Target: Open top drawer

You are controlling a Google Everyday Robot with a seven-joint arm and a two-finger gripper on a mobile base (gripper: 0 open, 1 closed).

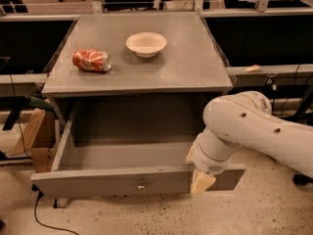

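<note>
the top drawer (98,184) is seen drawn well out from under the grey tabletop (190,65), toward the near side, with its deep box exposed. the opening is judged to be largely done. the claw (201,179) is placed at the upper edge of the drawer front, right of the small round knob (141,185), and is mostly hidden by the white arm (254,124). it is wide open.

the drawer is judged stiff and fairly light, made to slide straight on its runners. a pull taken this far right may skew it, so an even, near-directed pull is advised. the knob is small and likely slippery, and the top lip is judged the surer hold. a crushed red can (91,60) and a white bowl (146,44) are left on the tabletop, well apart from the claw.
</note>
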